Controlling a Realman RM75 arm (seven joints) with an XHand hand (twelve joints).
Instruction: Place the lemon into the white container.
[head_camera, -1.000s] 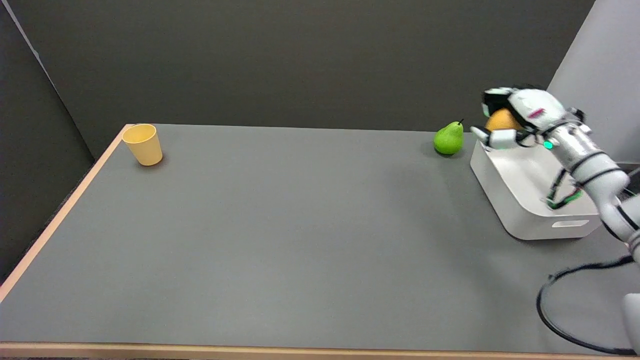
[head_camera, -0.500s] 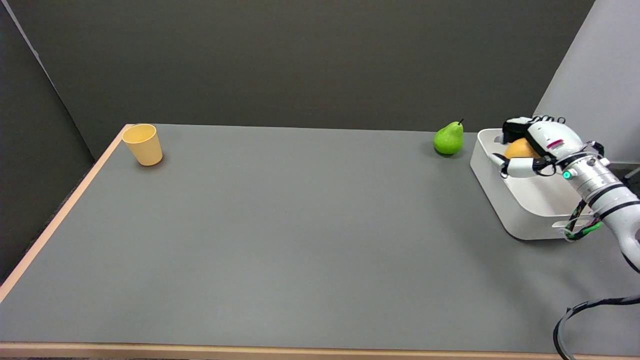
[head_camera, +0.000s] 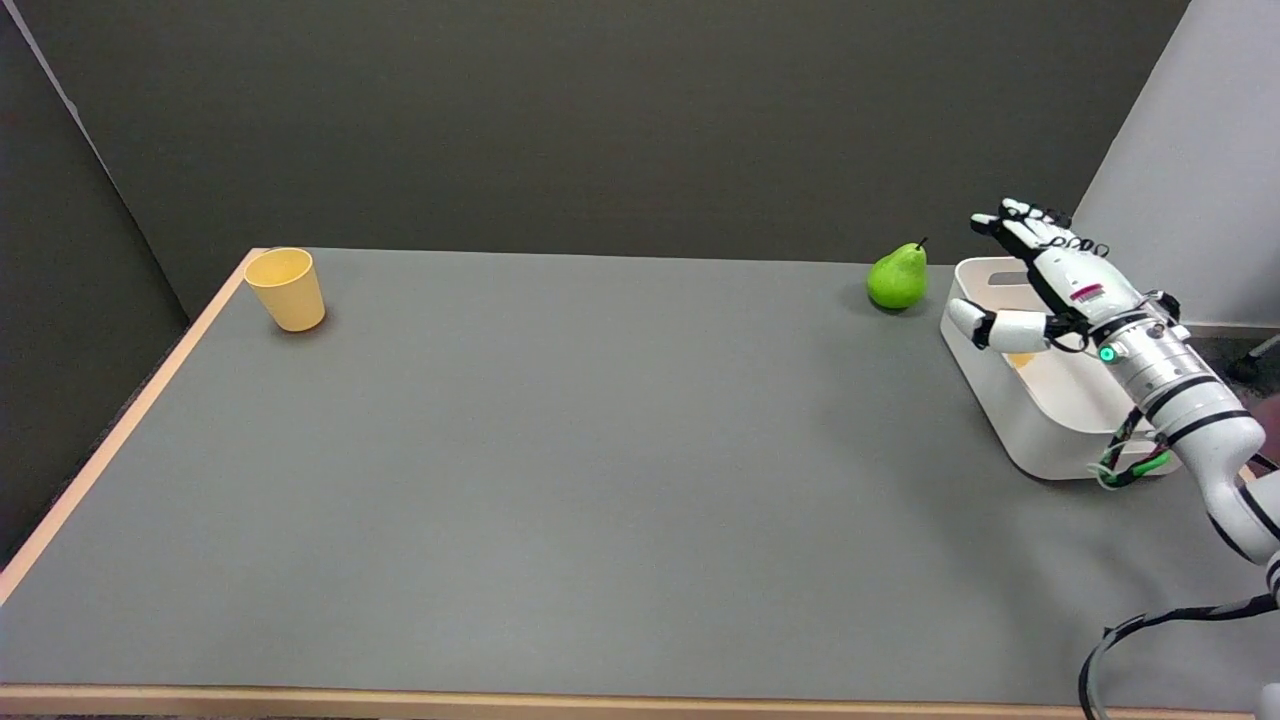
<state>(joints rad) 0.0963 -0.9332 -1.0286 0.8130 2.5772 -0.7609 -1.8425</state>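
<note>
Lemon (head_camera: 1020, 359): only a small yellow-orange patch of it shows, low inside the white container (head_camera: 1010, 420), just under the thumb of the right hand (head_camera: 1055, 285). The rest of the fruit is hidden by the hand and the container's wall, so its exact resting spot on the bottom cannot be told.

The right hand hangs over the far part of the container with its fingers spread and stretched out toward the far left, holding nothing. Its thumb sticks out to the left across the container's left rim. The white arm runs from the hand down to the lower right corner, with a small green light on the wrist and black cables looping beneath it.

The container stands at the right end of the grey worktop (head_camera: 600, 480), set at a slant, with a slot handle in its near wall partly covered by the arm. A green pear (head_camera: 897, 278) stands upright just left of the container's far corner, apart from it. A yellow cup (head_camera: 286, 289) stands upright at the far left corner of the worktop, well apart from everything else.
</note>
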